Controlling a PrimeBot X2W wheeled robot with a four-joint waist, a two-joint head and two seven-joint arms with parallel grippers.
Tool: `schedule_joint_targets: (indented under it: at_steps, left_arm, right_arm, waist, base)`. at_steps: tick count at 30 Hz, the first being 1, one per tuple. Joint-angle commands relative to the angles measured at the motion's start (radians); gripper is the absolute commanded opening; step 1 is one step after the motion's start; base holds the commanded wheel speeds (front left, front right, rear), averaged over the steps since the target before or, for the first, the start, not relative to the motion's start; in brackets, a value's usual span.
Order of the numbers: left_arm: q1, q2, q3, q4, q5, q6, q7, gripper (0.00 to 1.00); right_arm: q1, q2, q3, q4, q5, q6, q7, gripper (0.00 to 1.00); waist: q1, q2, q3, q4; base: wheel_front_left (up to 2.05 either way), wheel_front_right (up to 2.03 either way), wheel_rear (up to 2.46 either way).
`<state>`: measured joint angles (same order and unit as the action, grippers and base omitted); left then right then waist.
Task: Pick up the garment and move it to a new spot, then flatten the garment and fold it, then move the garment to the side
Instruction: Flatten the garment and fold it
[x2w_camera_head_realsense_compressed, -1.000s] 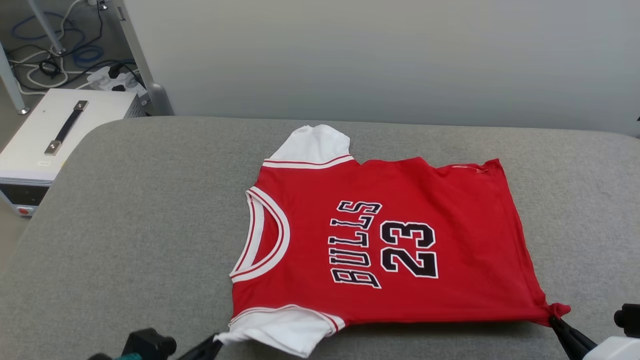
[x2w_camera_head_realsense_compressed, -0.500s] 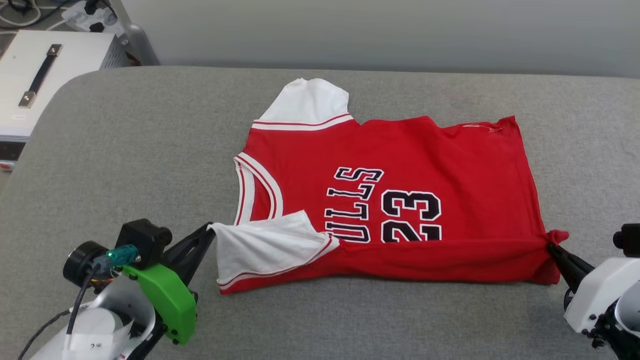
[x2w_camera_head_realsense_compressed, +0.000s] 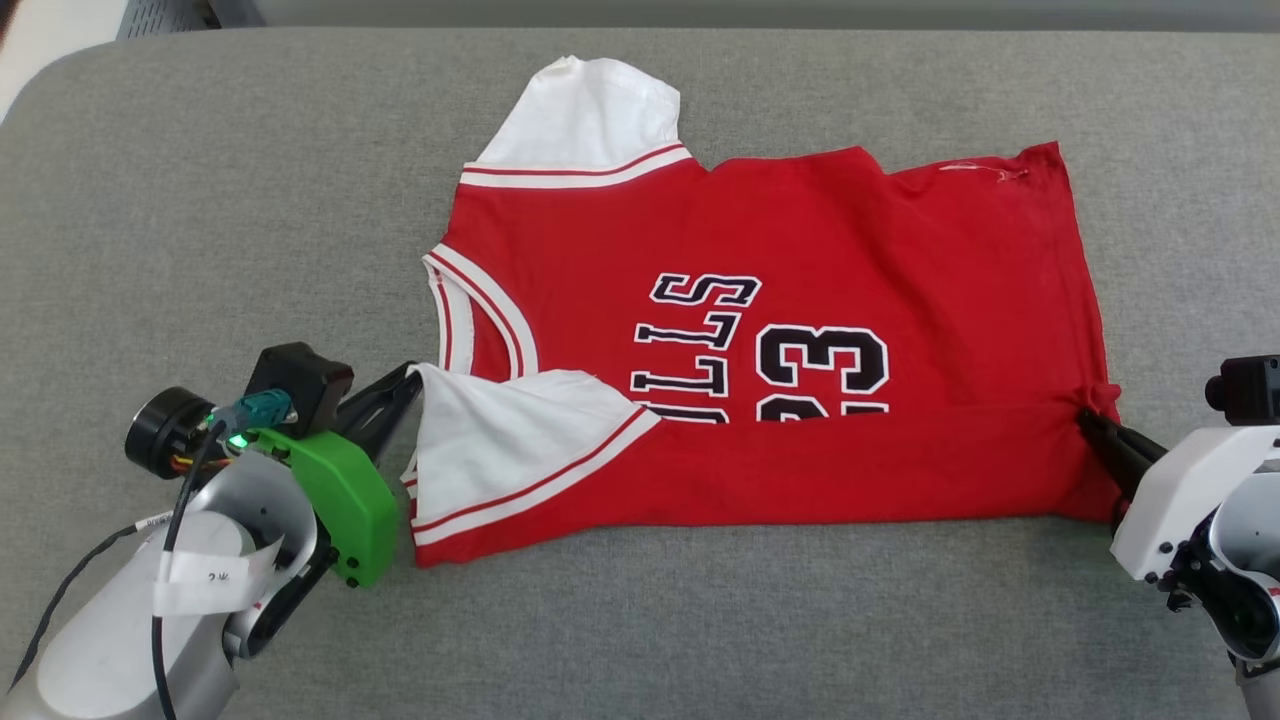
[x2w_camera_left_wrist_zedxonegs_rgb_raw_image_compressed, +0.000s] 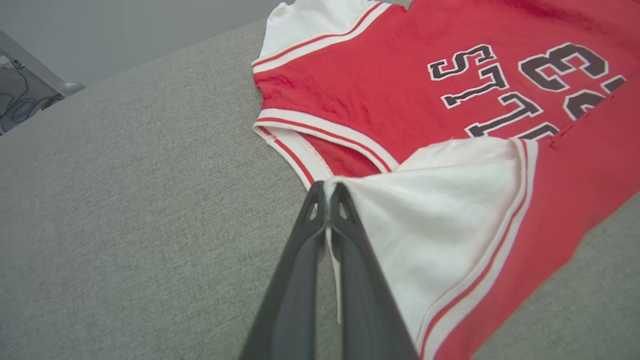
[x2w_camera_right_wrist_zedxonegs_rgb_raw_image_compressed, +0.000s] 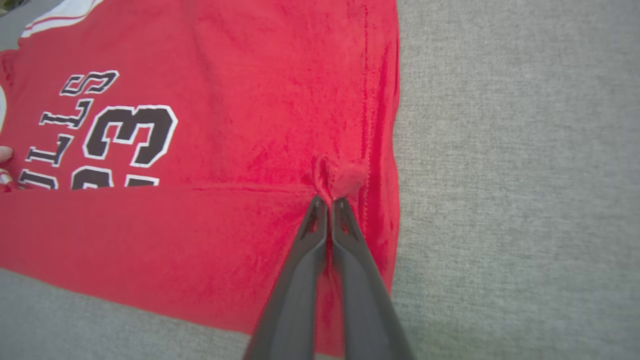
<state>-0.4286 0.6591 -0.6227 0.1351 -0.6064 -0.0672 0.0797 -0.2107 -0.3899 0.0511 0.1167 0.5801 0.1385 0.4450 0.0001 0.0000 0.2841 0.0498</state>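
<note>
Soft red garment (x2w_camera_head_realsense_compressed: 800, 220) on grey weave (x2w_camera_head_realsense_compressed: 230, 200)

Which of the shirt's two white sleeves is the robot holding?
The near sleeve, pinched by the left gripper and folded over onto the shirt. The far sleeve lies flat, untouched.

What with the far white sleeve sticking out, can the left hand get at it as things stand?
Probably not yet: the left hand is shut on the near sleeve. Nothing covers the far sleeve, so after letting go the way looks free.
</note>
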Motion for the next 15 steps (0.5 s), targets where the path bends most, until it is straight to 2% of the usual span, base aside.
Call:
schedule_joint_targets:
  at_steps: [1, 6, 7, 8, 15]
  left_arm:
    - [-0.032, -0.012, -0.004, 0.018, 0.007, -0.008, -0.007, 0.0]
    - [-0.074, -0.043, -0.026, 0.104, 0.015, -0.025, -0.028, 0.0]
    - [-0.076, -0.052, -0.024, 0.125, 0.006, -0.024, -0.023, 0.2]
    - [-0.08, -0.061, -0.022, 0.146, 0.001, -0.019, -0.024, 1.0]
    - [-0.083, -0.104, -0.015, 0.231, -0.005, -0.015, -0.103, 1.0]
  right_arm:
    - [-0.019, -0.001, 0.005, 0.01, -0.008, -0.008, 0.0, 0.0]
    - [-0.035, -0.002, 0.013, 0.039, -0.011, -0.008, -0.006, 0.0]
    - [-0.036, -0.001, 0.012, 0.046, -0.015, -0.008, -0.009, 0.23]
    - [-0.038, 0.0, 0.009, 0.054, -0.022, -0.008, -0.016, 1.0]
    - [-0.024, 0.017, 0.021, 0.066, -0.015, -0.008, -0.074, 1.0]
  waist:
    - [-0.0001, 0.0, 0.029, -0.006]
    - [-0.0001, 0.0, 0.039, -0.008]
    - [-0.0001, 0.0, 0.037, -0.008]
    - [-0.0001, 0.0, 0.034, -0.009]
    - [-0.0001, 0.0, -0.018, -0.01]
  base:
    - [0.0, 0.0, 0.0]
    - [0.0, 0.0, 0.0]
    - [0.0, 0.0, 0.0]
    - [0.0, 0.0, 0.0]
    - [0.0, 0.0, 0.0]
